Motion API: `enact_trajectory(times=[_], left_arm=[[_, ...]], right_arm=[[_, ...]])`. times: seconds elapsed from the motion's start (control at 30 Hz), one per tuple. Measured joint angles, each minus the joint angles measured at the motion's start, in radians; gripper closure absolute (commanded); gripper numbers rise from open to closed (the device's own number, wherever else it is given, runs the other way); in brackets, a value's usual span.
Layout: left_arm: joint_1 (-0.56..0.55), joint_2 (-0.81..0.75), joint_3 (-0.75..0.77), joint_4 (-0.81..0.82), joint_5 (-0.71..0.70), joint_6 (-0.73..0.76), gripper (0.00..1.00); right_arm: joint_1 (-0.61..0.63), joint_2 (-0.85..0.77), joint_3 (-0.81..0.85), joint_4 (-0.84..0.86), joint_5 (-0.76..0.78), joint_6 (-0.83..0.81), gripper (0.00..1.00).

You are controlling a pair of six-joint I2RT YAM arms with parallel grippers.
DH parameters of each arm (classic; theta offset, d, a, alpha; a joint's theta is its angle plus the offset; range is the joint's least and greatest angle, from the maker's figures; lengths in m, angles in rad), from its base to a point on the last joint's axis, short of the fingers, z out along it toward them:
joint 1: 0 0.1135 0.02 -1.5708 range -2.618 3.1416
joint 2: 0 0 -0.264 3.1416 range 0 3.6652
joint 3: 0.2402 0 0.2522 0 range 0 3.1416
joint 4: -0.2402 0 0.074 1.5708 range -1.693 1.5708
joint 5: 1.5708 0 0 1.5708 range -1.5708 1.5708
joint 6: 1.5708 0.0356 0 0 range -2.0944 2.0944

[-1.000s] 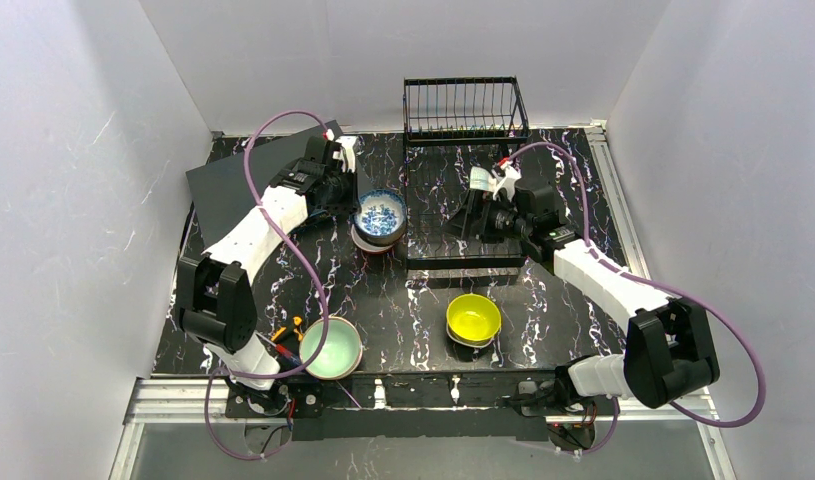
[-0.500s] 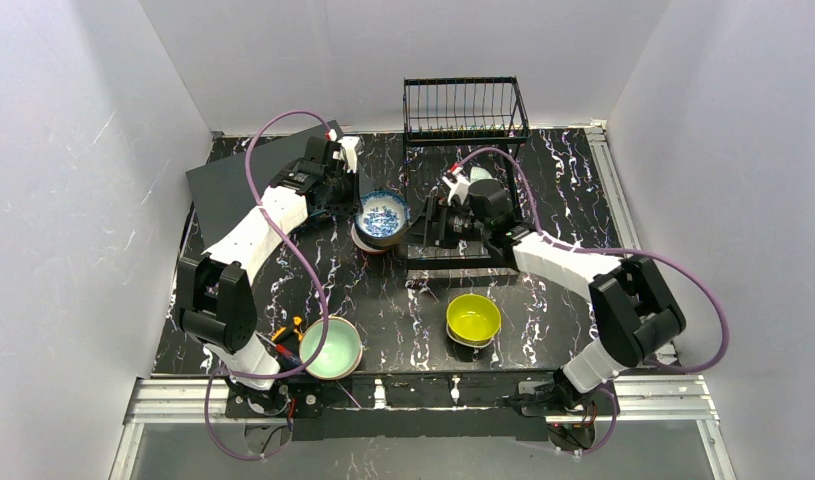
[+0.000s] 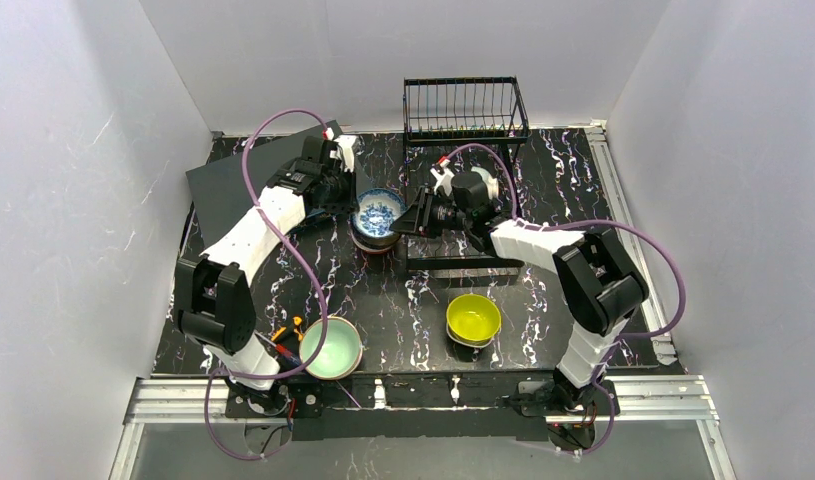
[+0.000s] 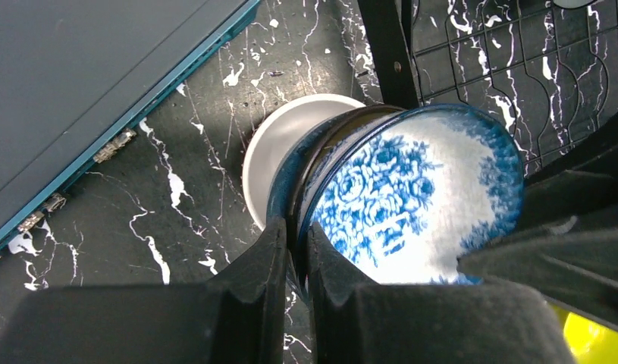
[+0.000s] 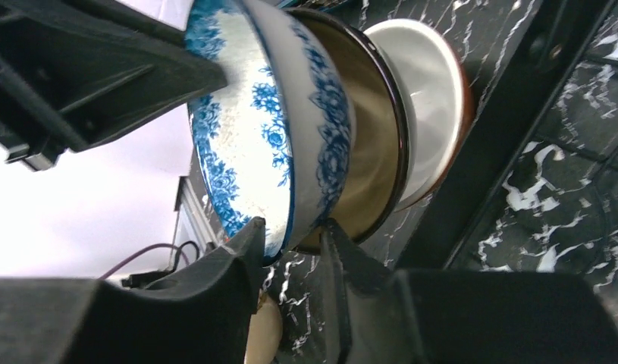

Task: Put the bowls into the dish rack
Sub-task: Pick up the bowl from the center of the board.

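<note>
pinching the rim of the blue-and-white bowl (image 4: pixel 412 197), the left gripper (image 4: pixel 296 250) is clamped on it; the bowl is held tilted above a stack of other bowls (image 5: pixel 423 98) just left of the dish rack (image 3: pixel 465 110) base; the right gripper (image 5: pixel 290 239) straddles the opposite rim, one finger inside; whether it grips, i cannot tell

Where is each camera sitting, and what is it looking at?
Top: high behind the robot, looking down on the table; left arm and right arm show.
Left wrist: on the left arm, looking down into the patterned bowl; left hand pinches its rim.
Right wrist: on the right arm, seeing that bowl side-on; right hand straddles its rim.
Shared: all three see the patterned bowl.
</note>
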Motion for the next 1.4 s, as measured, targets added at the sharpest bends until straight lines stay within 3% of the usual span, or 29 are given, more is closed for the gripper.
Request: enact_trajectory(times=[0.13,0.27,0.4,0.63,0.83,0.9,1.13,1.3,1.4], left_arm=[[0.001,-0.017,-0.002,0.005,0.001,0.003,1.0],[-0.002,-0.052,-0.002,0.003,0.013,0.005,0.93],[-0.006,-0.063,-0.002,0.009,0.02,0.004,0.81],[-0.006,-0.063,-0.002,0.018,0.063,-0.011,0.79],[-0.006,-0.063,-0.002,0.034,0.104,-0.026,0.64],[-0.008,-0.06,0.001,0.045,0.123,-0.033,0.64],[-0.02,-0.028,0.018,0.024,0.123,-0.004,1.0],[-0.019,-0.003,0.018,0.0,0.084,-0.005,1.0],[-0.019,-0.003,0.018,0.01,0.095,-0.019,1.0]], right_arm=[[-0.006,0.024,0.014,-0.013,0.045,0.016,0.87],[-0.016,0.025,0.028,-0.024,0.09,0.027,0.99],[-0.018,0.025,0.039,-0.043,0.111,0.019,0.99],[-0.017,0.021,0.047,-0.095,0.122,-0.023,0.99],[-0.015,-0.029,0.047,-0.162,0.135,-0.061,0.99],[-0.013,-0.054,0.047,-0.181,0.134,-0.072,0.99],[-0.016,-0.114,0.047,-0.219,0.155,-0.078,0.85],[-0.014,-0.161,0.048,-0.217,0.156,-0.095,0.65],[-0.011,-0.171,0.047,-0.217,0.141,-0.111,0.46]])
